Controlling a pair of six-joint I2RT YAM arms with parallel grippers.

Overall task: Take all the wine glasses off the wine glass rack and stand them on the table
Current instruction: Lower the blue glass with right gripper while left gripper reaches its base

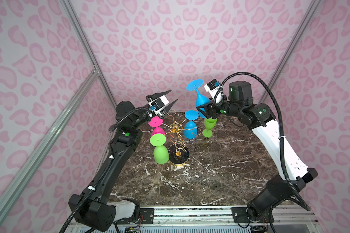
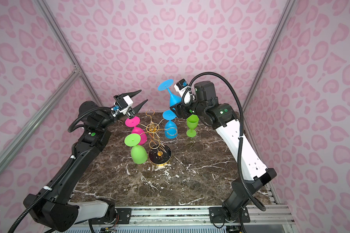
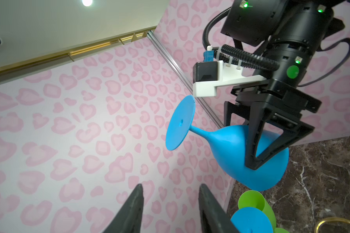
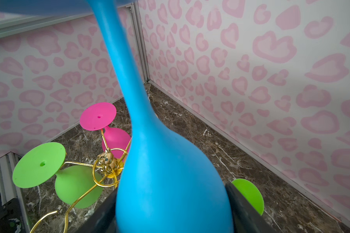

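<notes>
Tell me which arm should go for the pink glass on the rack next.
Left. The left gripper is open, empty and close by the pink glass; the right gripper is shut on the held blue glass.

Wine glasses in all: five
Blue glasses: two, the raised blue glass (image 1: 201, 99) and the hanging blue glass (image 1: 188, 127)
Green glasses: two, the hanging green glass (image 1: 160, 153) and the upright green glass (image 1: 210, 123)
Pink glasses: one, the pink glass (image 1: 155, 121)
Racks: one, the gold wire rack (image 1: 175, 127)
Robot arms: two, the left arm (image 1: 119, 153) and the right arm (image 1: 271, 145)
</notes>
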